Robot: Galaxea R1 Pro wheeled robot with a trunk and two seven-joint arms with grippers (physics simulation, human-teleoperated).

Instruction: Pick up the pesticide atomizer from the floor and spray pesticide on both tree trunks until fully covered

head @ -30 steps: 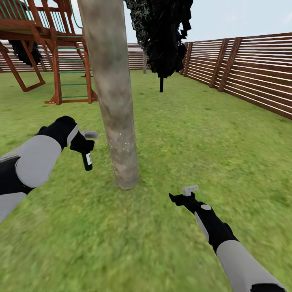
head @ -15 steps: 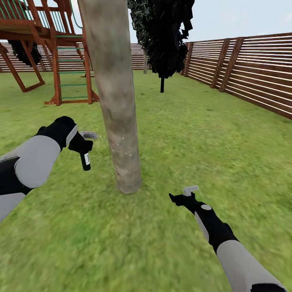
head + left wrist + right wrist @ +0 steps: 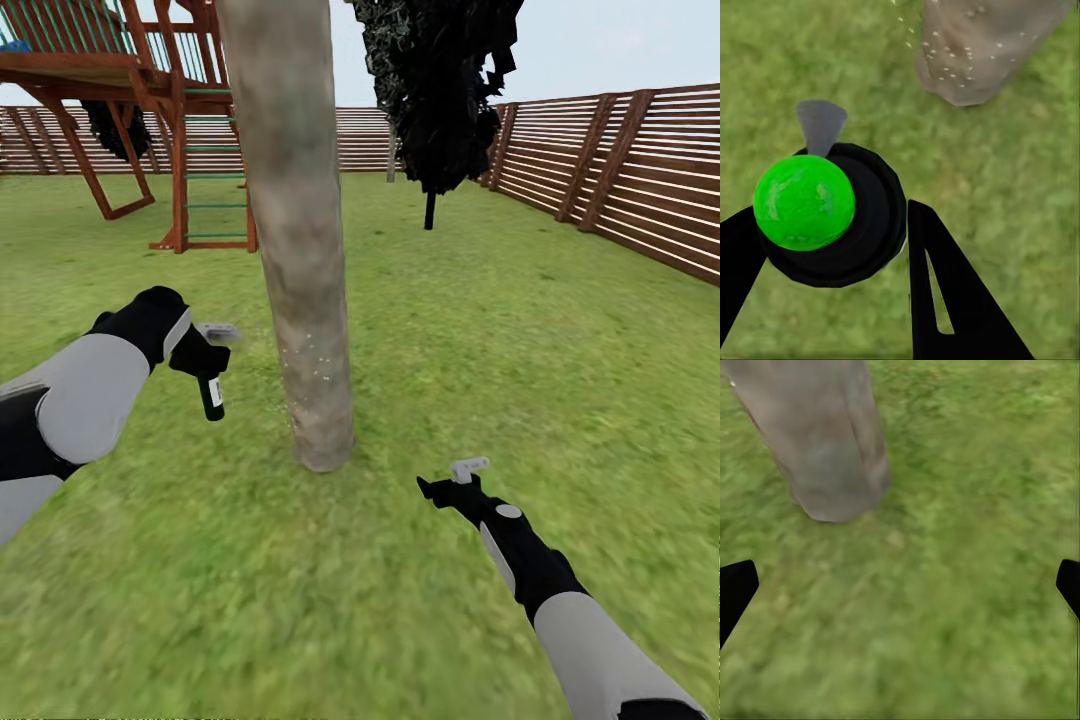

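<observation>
A thick, mottled beige-grey tree trunk (image 3: 300,250) rises from the lawn just ahead of me, with small white specks on its lower bark (image 3: 312,365). My left gripper (image 3: 205,362) is to its left at about knee height, shut on the pesticide atomizer (image 3: 211,395), a small black bottle with a white patch. In the left wrist view the atomizer (image 3: 832,217) shows a bright green top between the black fingers (image 3: 945,300), and the speckled trunk base (image 3: 975,52) lies beyond. My right gripper (image 3: 450,485) hovers low to the trunk's right, open and holding nothing; its wrist view faces the trunk base (image 3: 825,442).
A brown wooden playset with a green ladder (image 3: 190,150) stands behind the trunk on the left. A dark narrow conifer (image 3: 440,90) is further back. A slatted wooden fence (image 3: 620,170) runs along the right and the back. Open grass (image 3: 500,330) surrounds me.
The whole picture has shifted: trunk, playset and conifer sit further right, so the camera has moved. Both arms keep their places in the view, and the atomizer stays gripped.
</observation>
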